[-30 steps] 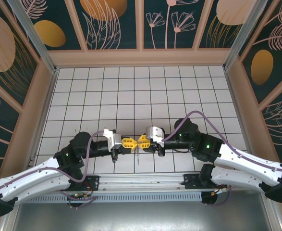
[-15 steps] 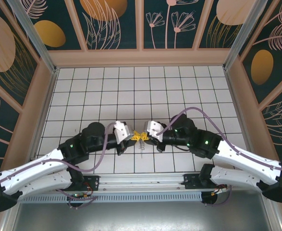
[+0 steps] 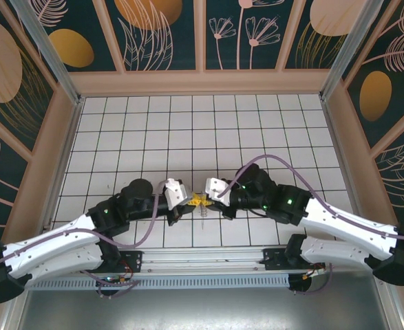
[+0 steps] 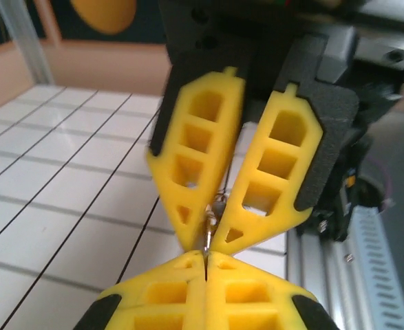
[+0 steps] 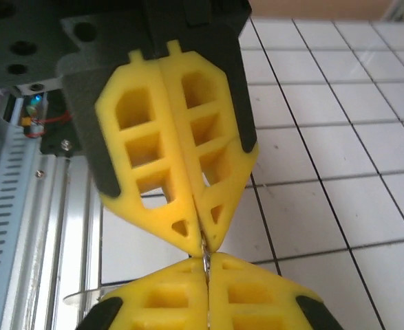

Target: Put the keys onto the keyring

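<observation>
My two yellow-fingered grippers meet tip to tip well above the white tiled floor (image 3: 153, 137), near the front rail. The left gripper (image 3: 193, 199) (image 4: 206, 256) is shut on a thin silvery metal piece (image 4: 214, 213) seen edge-on. The right gripper (image 3: 204, 200) (image 5: 206, 260) is shut on the same metal piece (image 5: 204, 253) from the opposite side, its jaws standing in a narrow V. Whether that piece is a key or the keyring I cannot tell. A slim silvery key (image 3: 203, 218) hangs below the meeting point.
The metal front rail (image 3: 202, 258) runs just in front of the grippers, with a slotted cable duct (image 5: 23, 206) beside it. Wooden walls (image 3: 202, 82) box in the floor on three sides. Purple cables (image 3: 270, 161) loop over both wrists.
Both arms have bent and raised their elbows, tilting the wrists so less yellow finger shows from above. The grippers have stayed tip to tip, and the hanging key still dangles below.
</observation>
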